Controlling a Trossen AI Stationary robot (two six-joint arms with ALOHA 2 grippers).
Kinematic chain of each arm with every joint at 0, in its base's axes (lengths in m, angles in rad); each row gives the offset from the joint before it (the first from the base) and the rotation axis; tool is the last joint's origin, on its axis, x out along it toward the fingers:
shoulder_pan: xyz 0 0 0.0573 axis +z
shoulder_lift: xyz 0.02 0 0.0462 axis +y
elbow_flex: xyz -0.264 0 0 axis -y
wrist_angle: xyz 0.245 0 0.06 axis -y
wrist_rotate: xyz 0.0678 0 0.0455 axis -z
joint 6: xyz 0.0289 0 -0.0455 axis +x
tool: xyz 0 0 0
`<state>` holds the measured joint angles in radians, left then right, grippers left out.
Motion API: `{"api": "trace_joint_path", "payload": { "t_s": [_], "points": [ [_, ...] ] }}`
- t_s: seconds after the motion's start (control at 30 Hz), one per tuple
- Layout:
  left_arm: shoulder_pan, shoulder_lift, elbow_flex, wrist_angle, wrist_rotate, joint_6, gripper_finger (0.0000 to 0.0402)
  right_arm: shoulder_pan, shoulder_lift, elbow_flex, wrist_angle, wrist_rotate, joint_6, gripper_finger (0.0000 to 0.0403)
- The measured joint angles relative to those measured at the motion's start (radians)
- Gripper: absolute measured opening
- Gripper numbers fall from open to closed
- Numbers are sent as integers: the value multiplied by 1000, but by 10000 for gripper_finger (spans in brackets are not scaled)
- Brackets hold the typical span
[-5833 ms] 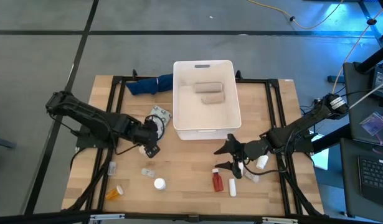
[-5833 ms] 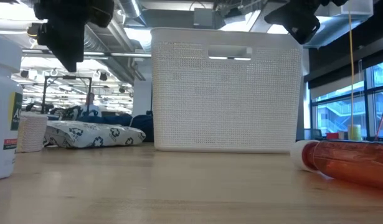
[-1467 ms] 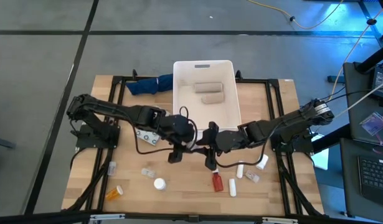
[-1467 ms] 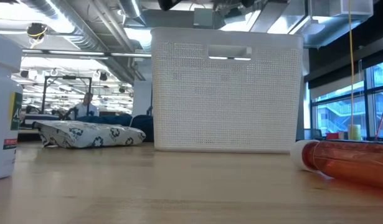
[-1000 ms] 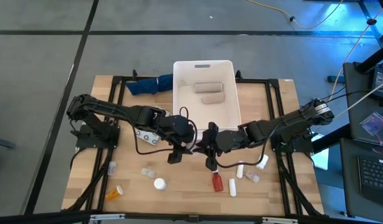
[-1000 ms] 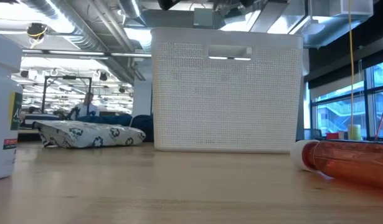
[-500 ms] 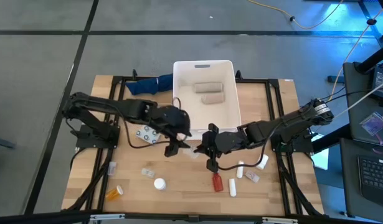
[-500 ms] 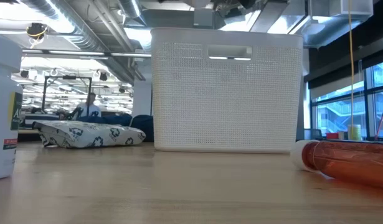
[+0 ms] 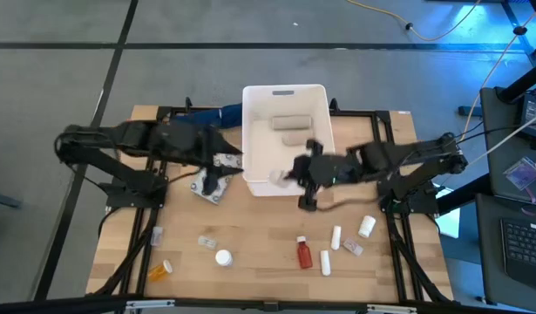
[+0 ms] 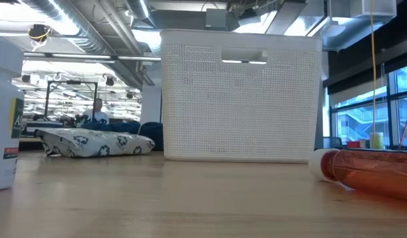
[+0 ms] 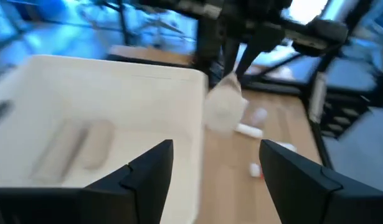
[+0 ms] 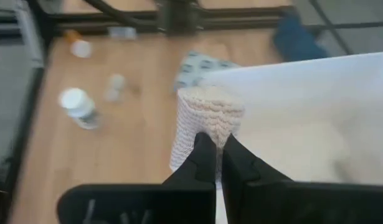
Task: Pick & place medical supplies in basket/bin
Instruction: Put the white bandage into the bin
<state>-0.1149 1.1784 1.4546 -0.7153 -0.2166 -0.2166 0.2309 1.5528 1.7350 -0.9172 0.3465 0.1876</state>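
Right end effector [image 12: 217,163], clamped on a beige roll [image 12: 205,127], holds it upright over the tub's [image 12: 316,118] near rim.

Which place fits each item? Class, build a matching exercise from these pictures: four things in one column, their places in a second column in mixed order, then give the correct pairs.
Things:
1. beige rolls
2. woven roll
3. red bottle
4. blue cloth

Places:
A. lying on the table in front of the tub
B. pinched in the right gripper at the tub's corner
C. inside the white tub
D. beside the tub's left wall, at the table's far edge

Pairs: 1-C, 2-B, 3-A, 4-D
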Motion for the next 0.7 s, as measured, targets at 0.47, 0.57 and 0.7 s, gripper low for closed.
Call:
{"api": "trace_joint_path", "payload": {
  "t_s": [0.47,0.57,0.7],
  "points": [
    [31,-250,-355,191,-154,-66,230,-407,47,-28,-131,-226,-378,0],
    [44,-262,-393,194,-169,-76,230,-455,89,-78,-141,-282,-428,0],
    [68,-264,-415,190,-168,-76,230,-494,159,-129,-171,-293,-458,0]
  ]
}}
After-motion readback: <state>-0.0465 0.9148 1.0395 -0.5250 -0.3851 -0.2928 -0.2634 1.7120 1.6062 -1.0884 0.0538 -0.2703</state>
